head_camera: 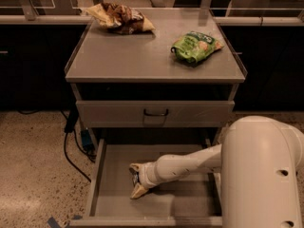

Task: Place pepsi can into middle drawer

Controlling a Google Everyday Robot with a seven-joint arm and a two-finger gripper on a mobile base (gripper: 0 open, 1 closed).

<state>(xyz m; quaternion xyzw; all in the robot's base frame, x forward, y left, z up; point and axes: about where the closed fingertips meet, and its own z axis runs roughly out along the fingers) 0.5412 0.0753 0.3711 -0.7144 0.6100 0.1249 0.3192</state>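
Nearest me, the big pale shoulder housing (261, 175) fills the lower right. From it the arm (185, 164) runs leftward and downward into the open middle drawer (111, 184). The forearm slopes steeply down toward the drawer floor. The wrist is turned so the hand (137, 179) points down and left, with one finger toward the back of the drawer and the other toward its front lip. The hand sits left of the drawer's centre, well inside the side walls.

Between those fingers I see a small dark shape with a hint of blue, which I take to be the pepsi can (135, 178). The hand is closed on it across the body, the fingers only as far apart as the can is wide. I cannot tell whether the can is upright or tilted, nor whether it touches the drawer floor or hangs just above it.

I expect a thin aluminium can to be light. It should be stiff end to end, easy to dent at the wall, and smooth enough to slip or roll. A grip across the mid-body seems right to me. I would keep the squeeze modest and let go only once the can rests on the flat floor.

Farther back, the closed drawer front (155, 113) with its dark handle sits above the open drawer. On the bench (142, 56) beyond, the green snack bag (195, 45) lies to the right. The brown-and-yellow snack bag (121, 17) is at the far left, well apart from it.
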